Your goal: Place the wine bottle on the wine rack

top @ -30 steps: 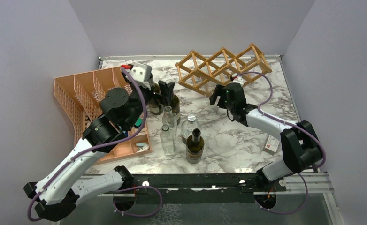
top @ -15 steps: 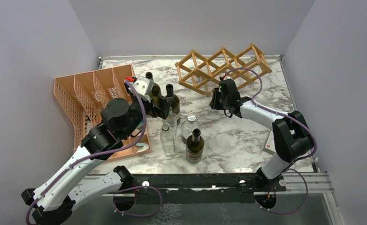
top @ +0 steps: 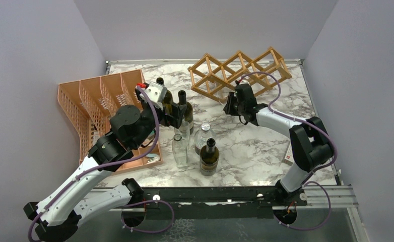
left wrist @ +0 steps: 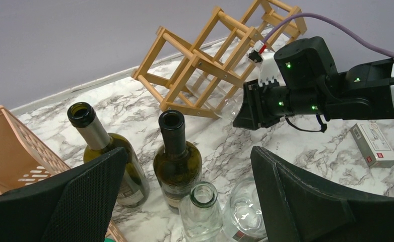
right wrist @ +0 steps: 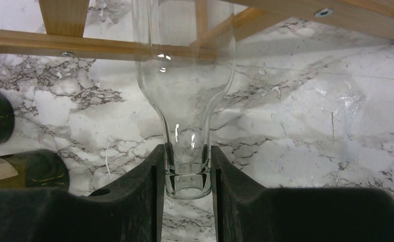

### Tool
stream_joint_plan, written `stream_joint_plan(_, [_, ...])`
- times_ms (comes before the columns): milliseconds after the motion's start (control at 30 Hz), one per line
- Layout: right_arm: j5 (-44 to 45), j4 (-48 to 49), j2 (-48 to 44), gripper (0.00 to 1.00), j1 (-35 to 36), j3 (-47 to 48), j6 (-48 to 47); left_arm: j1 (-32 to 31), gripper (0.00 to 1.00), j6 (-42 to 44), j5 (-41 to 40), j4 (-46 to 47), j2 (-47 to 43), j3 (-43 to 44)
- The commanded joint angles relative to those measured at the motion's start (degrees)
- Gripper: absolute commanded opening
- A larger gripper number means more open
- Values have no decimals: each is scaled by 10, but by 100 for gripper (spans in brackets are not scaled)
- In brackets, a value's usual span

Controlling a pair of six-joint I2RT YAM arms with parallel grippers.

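Note:
The light-wood wine rack [top: 240,70] lies at the back of the marble table. In the right wrist view a clear glass wine bottle [right wrist: 185,75] lies with its body in a rack [right wrist: 59,48] cell and its neck pointing out. My right gripper [right wrist: 187,161] is shut on that neck near the mouth; from above it [top: 230,107] sits at the rack's front edge. My left gripper [top: 179,113] hangs open over a group of standing bottles. Between its fingers in the left wrist view, the left gripper [left wrist: 189,151] frames a dark green bottle [left wrist: 177,161] without touching it.
An olive bottle [left wrist: 109,166] and two clear bottles [left wrist: 205,206] stand around the dark one. Another dark bottle [top: 209,156] stands nearer the front. An orange mesh organizer [top: 94,101] fills the left side. A small box [top: 290,155] lies at the right.
My right gripper closed on the clear bottle's neck. The left arm swung slightly forward over the standing bottles, its jaws staying open.

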Motion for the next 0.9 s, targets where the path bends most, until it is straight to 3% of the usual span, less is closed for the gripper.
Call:
stream_joint_plan(0, [9, 66, 11, 29, -2, 2, 12, 0, 99, 11, 20, 10, 8, 11])
stream_joint_plan(67, [12, 45, 19, 37, -3, 14, 20, 0, 99, 14, 22, 9, 12, 14])
stream_joint_plan(167, [14, 14, 13, 57, -3, 15, 30, 0, 99, 17, 25, 9, 18, 19])
stream_joint_plan(300, [-7, -1, -40, 71, -2, -9, 27, 0, 99, 20, 31, 10, 24, 30])
stream_joint_plan(500, [-58, -91, -148, 72, -2, -4, -3, 0, 99, 25, 33, 12, 40, 46])
stream_joint_plan(700, [-206, -151, -263, 72, -2, 6, -60, 0, 99, -2, 39, 34, 33, 42])
stream_joint_plan(867, [-307, -198, -296, 69, 7, 35, -99, 0, 99, -28, 37, 75, 20, 5])
